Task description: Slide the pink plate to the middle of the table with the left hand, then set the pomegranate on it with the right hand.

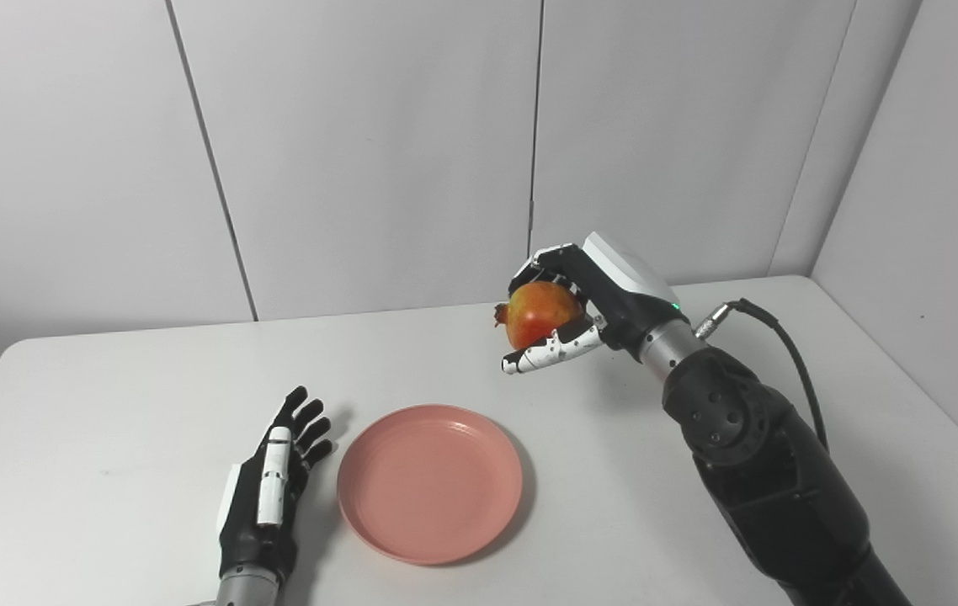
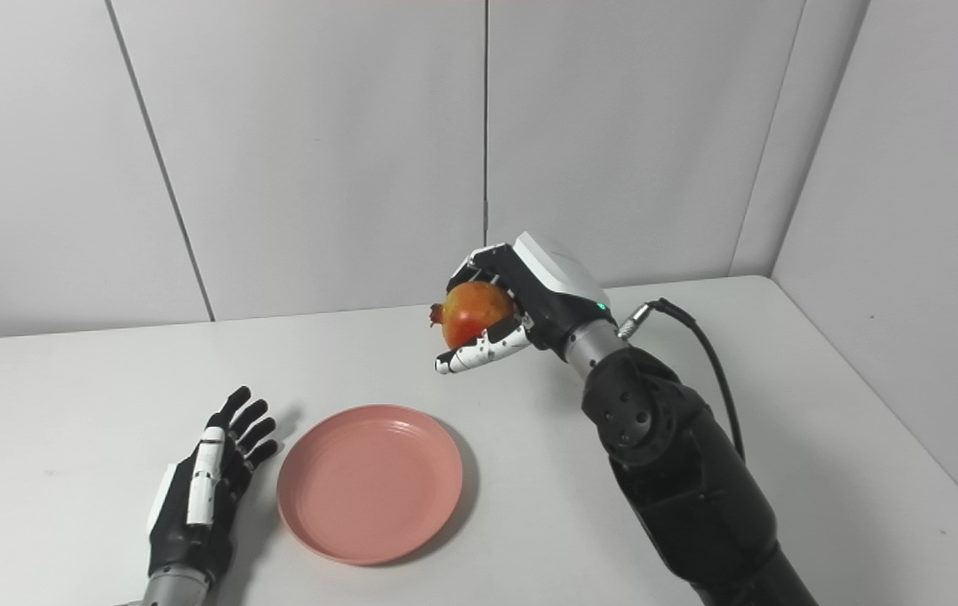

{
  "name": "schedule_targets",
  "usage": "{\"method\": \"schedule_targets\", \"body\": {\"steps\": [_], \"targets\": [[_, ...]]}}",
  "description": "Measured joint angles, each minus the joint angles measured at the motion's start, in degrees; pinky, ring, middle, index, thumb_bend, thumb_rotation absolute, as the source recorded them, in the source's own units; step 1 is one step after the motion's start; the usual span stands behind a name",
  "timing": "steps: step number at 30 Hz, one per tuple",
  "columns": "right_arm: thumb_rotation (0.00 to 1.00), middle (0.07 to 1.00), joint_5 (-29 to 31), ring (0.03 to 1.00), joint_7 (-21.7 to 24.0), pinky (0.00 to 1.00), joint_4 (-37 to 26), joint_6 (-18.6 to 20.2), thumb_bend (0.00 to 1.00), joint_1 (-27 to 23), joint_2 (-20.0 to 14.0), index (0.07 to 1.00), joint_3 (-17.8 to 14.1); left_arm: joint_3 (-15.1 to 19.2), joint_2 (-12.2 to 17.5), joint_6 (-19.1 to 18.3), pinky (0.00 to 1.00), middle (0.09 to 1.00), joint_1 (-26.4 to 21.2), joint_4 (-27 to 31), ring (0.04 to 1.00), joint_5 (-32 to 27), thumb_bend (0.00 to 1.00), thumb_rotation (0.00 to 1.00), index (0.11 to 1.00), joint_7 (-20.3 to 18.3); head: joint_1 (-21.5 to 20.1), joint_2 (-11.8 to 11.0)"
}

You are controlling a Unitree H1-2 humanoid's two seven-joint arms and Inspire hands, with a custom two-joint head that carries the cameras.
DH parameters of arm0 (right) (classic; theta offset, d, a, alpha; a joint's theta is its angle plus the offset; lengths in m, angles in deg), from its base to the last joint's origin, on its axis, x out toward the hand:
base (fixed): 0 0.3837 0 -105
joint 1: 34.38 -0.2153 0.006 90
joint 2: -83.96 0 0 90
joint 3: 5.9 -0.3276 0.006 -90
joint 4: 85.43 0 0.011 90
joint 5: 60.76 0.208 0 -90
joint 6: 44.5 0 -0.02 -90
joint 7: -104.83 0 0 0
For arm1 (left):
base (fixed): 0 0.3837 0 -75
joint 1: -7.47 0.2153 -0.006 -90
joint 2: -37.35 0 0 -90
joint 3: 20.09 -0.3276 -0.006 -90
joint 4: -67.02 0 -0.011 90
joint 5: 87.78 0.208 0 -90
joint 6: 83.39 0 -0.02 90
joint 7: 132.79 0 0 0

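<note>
white table (image 1: 109, 379) scene: right hand (image 1: 580, 307) clasps pomegranate (image 1: 536, 313) aloft at 1 o'clock from pink plate (image 1: 429, 482), left hand (image 1: 270, 488) splayed empty at 9; early release risks rolling off.

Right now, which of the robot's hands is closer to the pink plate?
Left. The left hand lies open on the table just beside the pink plate; the right hand holds the pomegranate up in the air beyond it.
</note>
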Motion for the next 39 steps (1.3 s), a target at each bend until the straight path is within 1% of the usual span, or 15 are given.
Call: {"method": "schedule_targets", "body": {"steps": [1, 4, 8, 11, 12, 16, 19, 21, 22, 25, 28, 30, 34, 36, 39], "targets": [[0.14, 0.409, -0.6, 0.327, 0.0, 0.26, 0.0, 0.0, 0.5, 0.0, 0.7, 0.484, 0.8, -0.2, -0.3, 0.0, 0.85, 0.893, 0.0, 0.0, 0.874, 0.3, 0.4, 1.0, 0.885, 0.4, 1.4, 0.4], [0.14, 0.414, -1.5, 0.33, 0.0, 0.26, 0.5, 0.0, 0.5, 0.0, 2.0, 0.484, 2.4, -0.6, -0.8, -0.1, 0.85, 0.898, 0.0, 0.1, 0.876, 0.8, 0.4, 1.0, 0.89, 0.8, 2.6, 0.9], [0.14, 0.431, -1.8, 0.356, 0.0, 0.28, 1.4, -0.6, 0.5, 0.0, 3.5, 0.487, 4.3, -1.2, -1.5, -0.1, 0.85, 0.899, 0.0, 0.0, 0.878, 1.3, 0.4, 1.0, 0.891, 1.4, 4.2, 1.4], [0.14, 0.461, -1.6, 0.392, 0.0, 0.32, 3.6, -2.3, 0.5, 0.0, 4.3, 0.488, 5.8, -1.4, -1.6, -0.1, 0.86, 0.902, 0.0, 0.0, 0.882, 2.0, 0.4, 1.0, 0.894, 1.7, 5.7, 1.9], [0.14, 0.458, -1.6, 0.389, 0.0, 0.32, 4.5, -2.9, 0.5, 0.0, 4.5, 0.487, 6.3, -1.4, -1.7, -0.1, 0.86, 0.903, 0.0, 0.0, 0.883, 2.1, 0.4, 1.0, 0.895, 1.8, 5.9, 1.9], [0.14, 0.447, -1.9, 0.373, -0.1, 0.3, 6.6, -3.3, 0.5, -0.1, 6.0, 0.488, 7.6, -1.5, -2.2, -0.2, 0.86, 0.9, 0.0, 0.1, 0.88, 2.4, 0.4, 1.0, 0.895, 2.9, 7.3, 2.5], [0.14, 0.471, -2.1, 0.393, -0.1, 0.31, 8.7, -3.6, 0.5, 0.0, 7.1, 0.49, 8.4, -1.8, -3.2, -0.6, 0.86, 0.898, 0.0, 0.2, 0.879, 3.3, 0.41, 1.0, 0.895, 3.3, 8.2, 2.9], [0.14, 0.469, -2.4, 0.391, -0.1, 0.31, 9.4, -4.3, 0.5, 0.0, 7.3, 0.49, 8.8, -1.9, -3.5, -0.7, 0.86, 0.897, 0.0, 0.2, 0.879, 3.4, 0.41, 1.0, 0.894, 3.5, 8.8, 3.2], [0.14, 0.465, -3.0, 0.386, -0.5, 0.31, 10.0, -5.1, 0.5, 0.0, 7.4, 0.49, 9.2, -1.9, -3.5, -0.7, 0.86, 0.896, 0.0, 0.2, 0.879, 3.5, 0.41, 1.0, 0.893, 3.6, 9.1, 3.3], [0.14, 0.457, -5.2, 0.381, -2.0, 0.3, 12.5, -5.7, 0.5, 0.0, 7.4, 0.489, 10.3, -1.9, -3.5, -0.8, 0.86, 0.898, 0.0, 0.3, 0.879, 3.5, 0.4, 1.0, 0.895, 4.0, 10.5, 4.1], [0.14, 0.455, -6.3, 0.382, -2.7, 0.3, 13.5, -5.9, 0.5, 0.2, 7.5, 0.489, 10.9, -1.9, -3.7, -1.3, 0.86, 0.893, -0.1, 0.5, 0.875, 3.6, 0.4, 1.0, 0.892, 4.4, 11.0, 4.3], [0.14, 0.45, -7.1, 0.376, -3.5, 0.29, 14.0, -6.9, 0.5, 0.2, 7.8, 0.489, 11.3, -1.9, -3.8, -1.6, 0.86, 0.891, -0.2, 0.5, 0.875, 4.2, 0.41, 1.0, 0.889, 4.8, 11.3, 4.4], [0.14, 0.452, -8.8, 0.363, -4.0, 0.27, 15.6, -7.5, 0.5, 0.2, 8.3, 0.491, 12.9, -1.9, -4.4, -2.0, 0.85, 0.894, -0.3, 0.5, 0.877, 4.7, 0.4, 1.0, 0.89, 5.5, 11.5, 4.7], [0.14, 0.434, -10.2, 0.331, -4.7, 0.24, 16.5, -8.0, 0.5, 0.3, 8.5, 0.491, 13.9, -2.0, -4.5, -2.0, 0.85, 0.892, -0.3, 0.5, 0.874, 4.8, 0.41, 1.0, 0.889, 5.6, 11.5, 4.8], [0.14, 0.427, -11.7, 0.319, -5.8, 0.23, 17.4, -9.3, 0.5, 0.9, 8.6, 0.491, 15.0, -2.0, -4.6, -2.0, 0.85, 0.89, -0.4, 0.5, 0.872, 4.9, 0.41, 1.0, 0.887, 5.6, 11.5, 4.9]]}}
